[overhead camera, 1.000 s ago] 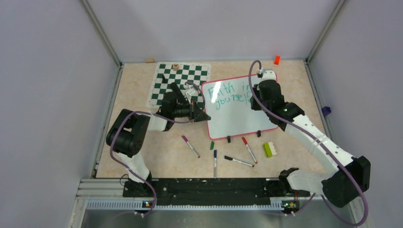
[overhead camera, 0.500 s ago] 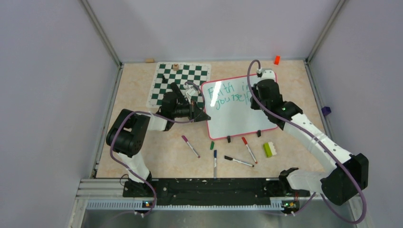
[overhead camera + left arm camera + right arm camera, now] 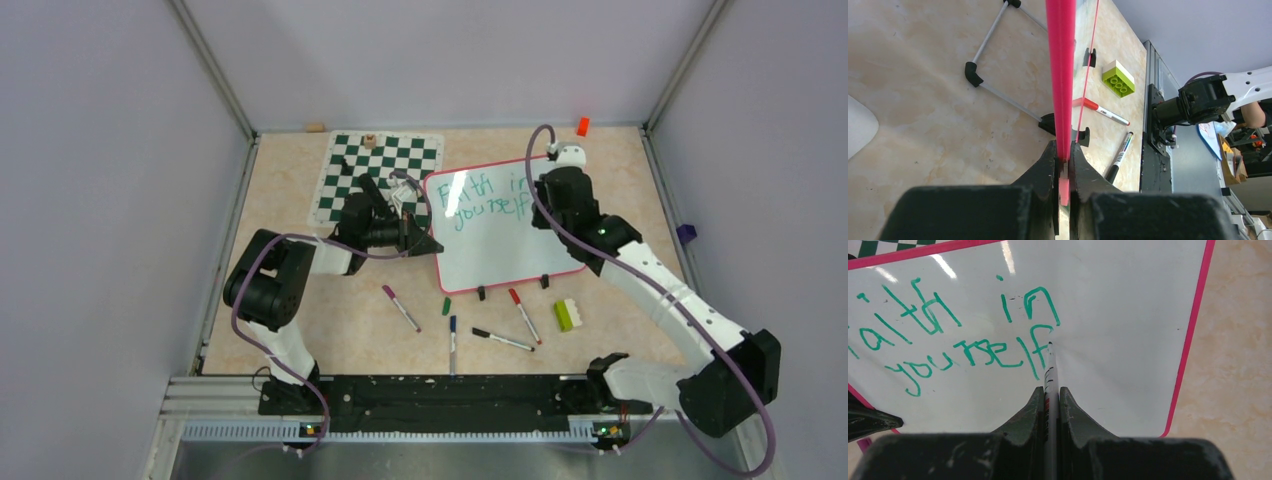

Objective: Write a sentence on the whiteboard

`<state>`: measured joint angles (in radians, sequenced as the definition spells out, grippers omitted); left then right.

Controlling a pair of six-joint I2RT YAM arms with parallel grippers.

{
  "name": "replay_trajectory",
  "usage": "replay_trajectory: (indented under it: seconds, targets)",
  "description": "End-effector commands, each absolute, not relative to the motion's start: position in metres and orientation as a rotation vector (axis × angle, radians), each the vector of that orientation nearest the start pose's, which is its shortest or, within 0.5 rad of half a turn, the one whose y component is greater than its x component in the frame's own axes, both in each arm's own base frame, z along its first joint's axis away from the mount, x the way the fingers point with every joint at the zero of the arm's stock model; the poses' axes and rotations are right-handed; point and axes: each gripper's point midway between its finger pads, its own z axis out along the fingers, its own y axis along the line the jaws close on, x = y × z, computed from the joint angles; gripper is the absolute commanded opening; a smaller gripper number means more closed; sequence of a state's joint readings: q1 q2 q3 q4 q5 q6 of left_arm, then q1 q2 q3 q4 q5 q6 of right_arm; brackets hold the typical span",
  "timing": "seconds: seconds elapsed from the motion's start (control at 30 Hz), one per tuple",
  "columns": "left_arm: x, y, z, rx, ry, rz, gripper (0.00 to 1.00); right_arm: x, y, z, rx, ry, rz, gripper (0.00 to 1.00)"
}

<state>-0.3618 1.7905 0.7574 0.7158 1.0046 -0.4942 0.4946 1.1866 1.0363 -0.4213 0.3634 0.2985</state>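
The whiteboard (image 3: 500,255), white with a pink frame, stands tilted on black feet in the middle of the table. My left gripper (image 3: 431,245) is shut on its left frame edge (image 3: 1060,75), seen edge-on between the jaws (image 3: 1063,150). Teal writing, the sentence (image 3: 490,198), reads "Faith in" over "yourself" (image 3: 963,335). My right gripper (image 3: 1050,390) is shut on a white marker (image 3: 1050,371). The marker's tip rests at the "f" that ends "yourself". In the top view this gripper (image 3: 540,205) hangs over the board's upper right part.
A green-and-white chess mat (image 3: 380,170) lies behind the left arm. Several markers (image 3: 503,340) and a green cap (image 3: 446,306) lie in front of the board, with a lime-and-white brick (image 3: 568,314) to their right. An orange piece (image 3: 582,126) sits at the back wall.
My right wrist has shifted slightly toward the right over the board. The left arm and the board have not moved.
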Motion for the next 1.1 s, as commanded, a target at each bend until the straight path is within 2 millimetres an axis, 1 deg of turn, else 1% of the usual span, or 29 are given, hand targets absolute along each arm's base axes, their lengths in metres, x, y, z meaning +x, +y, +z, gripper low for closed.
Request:
replay_trajectory:
  seconds: [0.0, 0.07, 0.13, 0.2, 0.3, 0.37, 0.5, 0.63, 0.77, 0.97, 1.07]
  targets:
    - [0.299, -0.284, 0.103, 0.648, 1.969, -1.497, 0.0, 0.331, 0.119, 0.27, 0.026, 1.942, 0.163, 0.0]
    - [0.3, -0.284, 0.104, 0.655, 1.964, -1.487, 0.01, 0.325, 0.117, 0.277, 0.024, 1.907, 0.181, 0.0]
    - [0.301, -0.283, 0.103, 0.653, 1.975, -1.47, 0.07, 0.319, 0.114, 0.28, 0.025, 1.889, 0.194, 0.0]
    - [0.301, -0.283, 0.102, 0.653, 1.98, -1.466, 0.1, 0.316, 0.115, 0.28, 0.018, 1.887, 0.209, 0.0]
    - [0.302, -0.282, 0.101, 0.651, 1.983, -1.464, 0.12, 0.311, 0.119, 0.279, 0.001, 1.89, 0.243, 0.0]
    - [0.302, -0.282, 0.102, 0.655, 1.98, -1.461, 0.14, 0.308, 0.121, 0.279, -0.011, 1.891, 0.259, 0.0]
    - [0.303, -0.281, 0.1, 0.649, 1.993, -1.446, 0.15, 0.307, 0.122, 0.277, -0.026, 1.897, 0.264, 0.0]
    - [0.303, -0.281, 0.1, 0.647, 1.995, -1.442, 0.17, 0.305, 0.125, 0.269, -0.037, 1.912, 0.275, 0.0]
    - [0.303, -0.28, 0.101, 0.648, 1.992, -1.427, 0.22, 0.302, 0.124, 0.269, -0.032, 1.904, 0.29, 0.0]
    - [0.302, -0.281, 0.1, 0.656, 1.99, -1.437, 0.3, 0.295, 0.118, 0.276, -0.009, 1.864, 0.296, 0.0]
    - [0.302, -0.281, 0.099, 0.661, 1.987, -1.444, 0.36, 0.293, 0.118, 0.272, -0.012, 1.886, 0.293, 0.0]
